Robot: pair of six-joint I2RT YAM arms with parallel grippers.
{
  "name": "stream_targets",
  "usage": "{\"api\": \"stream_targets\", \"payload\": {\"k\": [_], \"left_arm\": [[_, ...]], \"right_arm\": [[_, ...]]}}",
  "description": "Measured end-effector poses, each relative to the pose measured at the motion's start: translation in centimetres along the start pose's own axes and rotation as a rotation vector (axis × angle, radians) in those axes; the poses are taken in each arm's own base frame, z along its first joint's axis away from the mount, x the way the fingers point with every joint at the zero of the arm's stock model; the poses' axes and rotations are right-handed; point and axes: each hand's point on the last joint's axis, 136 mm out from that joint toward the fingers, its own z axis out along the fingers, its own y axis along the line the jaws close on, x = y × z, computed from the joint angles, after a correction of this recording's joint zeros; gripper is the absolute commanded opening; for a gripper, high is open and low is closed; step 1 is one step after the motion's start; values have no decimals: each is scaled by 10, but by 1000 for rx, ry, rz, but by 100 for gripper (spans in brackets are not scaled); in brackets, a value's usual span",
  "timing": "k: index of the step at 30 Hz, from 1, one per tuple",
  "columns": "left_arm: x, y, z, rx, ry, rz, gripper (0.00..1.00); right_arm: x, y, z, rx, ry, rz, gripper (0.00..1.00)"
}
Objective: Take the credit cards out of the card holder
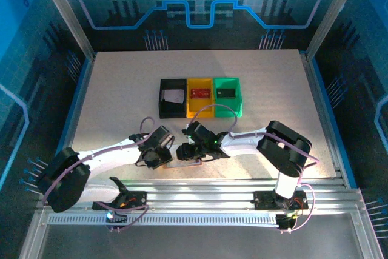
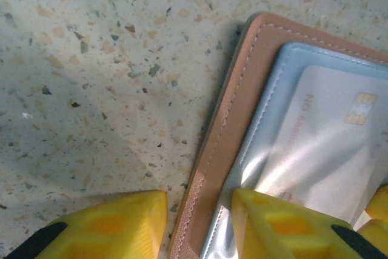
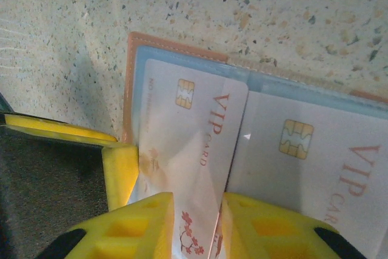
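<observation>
The pinkish-tan card holder lies open on the speckled table, its pale grey pockets facing up. In the right wrist view a whitish VIP credit card sticks out of the left pocket at a tilt. My right gripper is part open around this card's lower end. A second whitish card sits in the right pocket. My left gripper is open astride the card holder's stitched edge, one finger on the table and the other on the pocket. Both grippers meet at the table's near middle, left and right.
Three bins stand in a row behind the grippers: black, yellow and green. A whitish card, a red card and a black card lie in them. The metal rail runs along the near edge.
</observation>
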Motion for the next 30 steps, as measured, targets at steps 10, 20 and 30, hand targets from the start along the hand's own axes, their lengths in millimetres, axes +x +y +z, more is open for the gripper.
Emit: {"api": "stream_targets", "payload": {"k": [10, 20, 30], "left_arm": [[0, 0, 1, 2, -3, 3, 35], [0, 0, 2, 4, -13, 12, 35], [1, 0, 3, 8, -16, 16, 35]], "right_arm": [[-2, -2, 0, 35, -14, -30, 28], [-3, 1, 4, 10, -15, -41, 26], [-2, 0, 3, -48, -48, -41, 18]]}}
